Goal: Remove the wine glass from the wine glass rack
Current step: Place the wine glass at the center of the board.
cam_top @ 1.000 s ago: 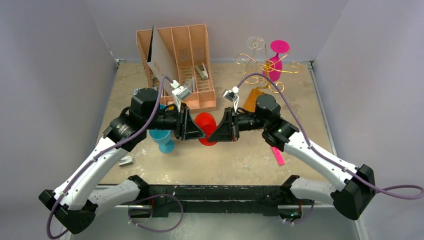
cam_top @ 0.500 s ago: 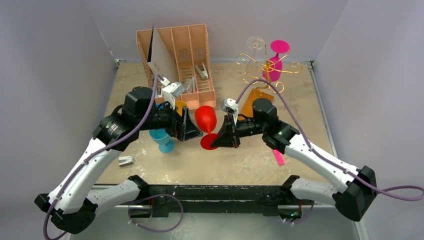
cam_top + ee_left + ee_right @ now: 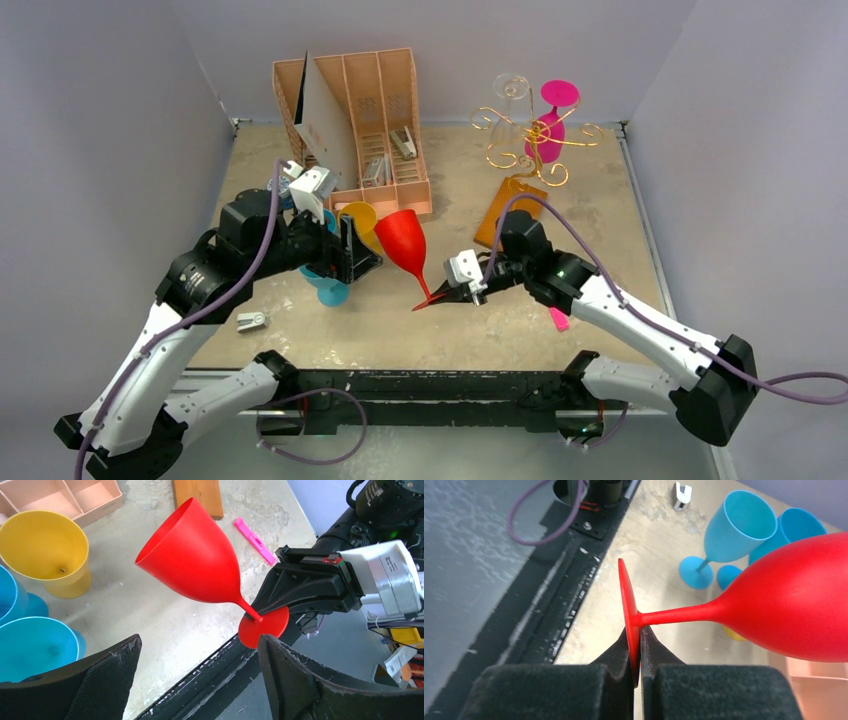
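Left claw [image 3: 199, 647] has just let go: jaws wide, backed off. Only 1 grip now: right claw [image 3: 640, 647] pinches the red wine glass [image 3: 794, 610] by its foot, tilted. Wine glass rack [image 3: 508, 205] stands well behind it.

I saw the wine glass rack [image 3: 505, 205] at one o'clock, the file organiser [image 3: 395, 120] at eleven, the wine glass [image 3: 403, 238] between, nearer me.

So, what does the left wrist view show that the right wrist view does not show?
Only the left wrist view: the pink strip, the wooden board and the left gripper, open. Only the right wrist view: a small white clip. Both: the red wine glass, held by its foot in the right gripper, and the blue glasses.
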